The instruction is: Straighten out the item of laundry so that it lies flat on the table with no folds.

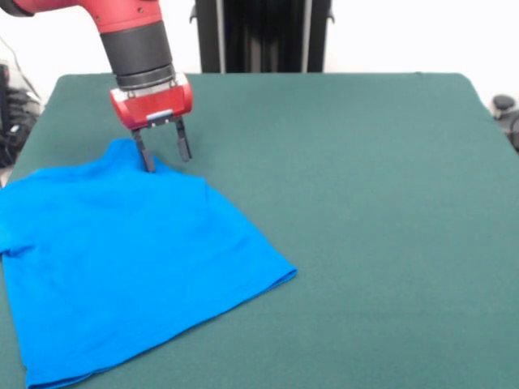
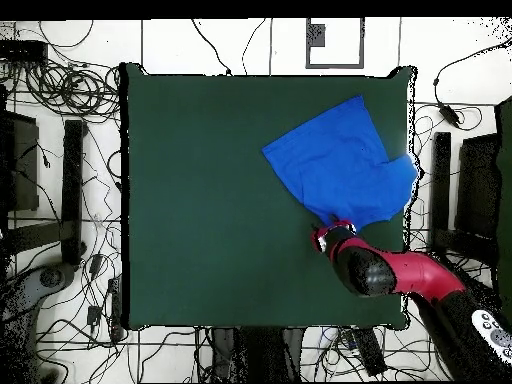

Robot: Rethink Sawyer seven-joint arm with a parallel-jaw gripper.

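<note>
The item of laundry [image 1: 122, 251] is a bright blue T-shirt spread on the left part of the table [image 1: 365, 203], mostly flat, with a raised fold at its far corner and a thin doubled hem along its near right edge. My gripper [image 1: 165, 156] hangs open over that far corner: one finger [image 1: 146, 156] touches the cloth's edge and the other stands over bare felt. From above, the item of laundry [image 2: 340, 165] lies by the right edge of the table [image 2: 200, 200], one sleeve reaching that edge, and the gripper [image 2: 328, 232] sits at its lower border.
A black stand [image 1: 259, 36] rises behind the table's far edge. A dark object [image 1: 504, 109] sits off the right corner. Cables [image 2: 60, 70] and dark frames [image 2: 72, 190] crowd the floor around the table.
</note>
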